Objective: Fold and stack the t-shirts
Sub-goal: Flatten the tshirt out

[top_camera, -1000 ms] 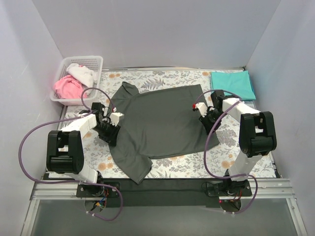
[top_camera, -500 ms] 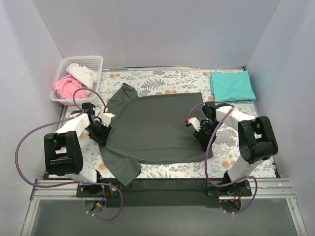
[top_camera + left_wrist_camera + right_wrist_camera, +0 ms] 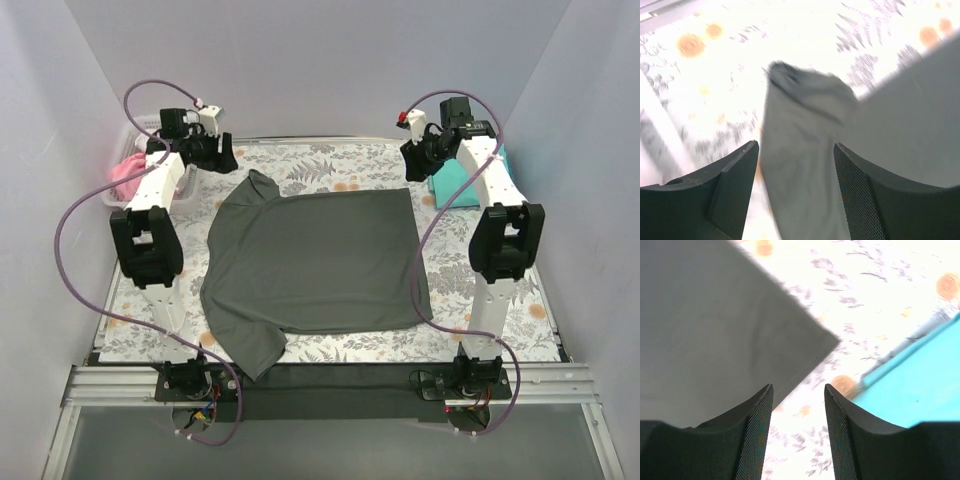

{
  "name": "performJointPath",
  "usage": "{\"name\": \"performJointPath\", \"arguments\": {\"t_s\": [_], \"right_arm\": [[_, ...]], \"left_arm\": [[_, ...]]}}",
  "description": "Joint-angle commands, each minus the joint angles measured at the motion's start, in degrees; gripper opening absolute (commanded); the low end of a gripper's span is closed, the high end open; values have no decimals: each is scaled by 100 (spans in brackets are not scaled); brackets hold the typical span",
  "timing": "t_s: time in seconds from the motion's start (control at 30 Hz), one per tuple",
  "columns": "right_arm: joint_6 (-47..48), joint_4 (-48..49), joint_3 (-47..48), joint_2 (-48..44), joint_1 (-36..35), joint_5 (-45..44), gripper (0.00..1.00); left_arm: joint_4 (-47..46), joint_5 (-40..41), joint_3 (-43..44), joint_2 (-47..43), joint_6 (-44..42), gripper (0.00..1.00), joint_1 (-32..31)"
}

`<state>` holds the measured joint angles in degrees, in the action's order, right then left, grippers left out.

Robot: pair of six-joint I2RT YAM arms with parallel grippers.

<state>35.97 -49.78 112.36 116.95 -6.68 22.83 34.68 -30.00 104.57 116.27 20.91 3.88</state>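
Observation:
The dark charcoal-grey t-shirt lies spread flat on the floral sheet, one sleeve at the back left and one at the front left. Its back sleeve shows in the left wrist view, its back right corner in the right wrist view. The folded teal t-shirt lies at the back right, partly hidden by the right arm; it also shows in the right wrist view. My left gripper is open and empty, raised above the back left. My right gripper is open and empty, raised above the back right.
A white basket with pink and white cloth stands at the back left, mostly behind the left arm. The floral-patterned sheet covers the table. White walls close in the left, back and right sides.
Both grippers have let go of the grey shirt's edges and risen up and back to the far corners. The shirt was drawn left and now lies flat.

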Motion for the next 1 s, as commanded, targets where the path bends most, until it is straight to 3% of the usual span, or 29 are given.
{"name": "performJointPath", "arguments": {"t_s": [0.0, 0.13, 0.2, 0.37, 0.53, 0.7, 0.97], "right_arm": [[-704, 284, 1064, 951, 105, -446, 45], [-942, 714, 1500, 1672, 149, -666, 47], [-1030, 1099, 1412, 1761, 149, -771, 50], [-1153, 1752, 964, 1823, 140, -754, 52], [-1302, 1954, 885, 2025, 158, -394, 52], [-1434, 1981, 937, 2271, 158, -306, 51], [-1487, 2051, 920, 2263, 254, -113, 51]], "left_arm": [[-689, 275, 876, 981, 1072, 57, -54], [-1436, 626, 1179, 1547, 1460, 57, -229], [-1648, 967, 1328, 1784, 1469, 57, -309], [-1876, 961, 1338, 2277, 1618, 57, -511], [-2254, 803, 1066, 2339, 1776, 56, -520], [-2272, 776, 1240, 2532, 1768, 41, -651], [-2422, 1110, 1522, 2550, 2040, 46, -766]]}}
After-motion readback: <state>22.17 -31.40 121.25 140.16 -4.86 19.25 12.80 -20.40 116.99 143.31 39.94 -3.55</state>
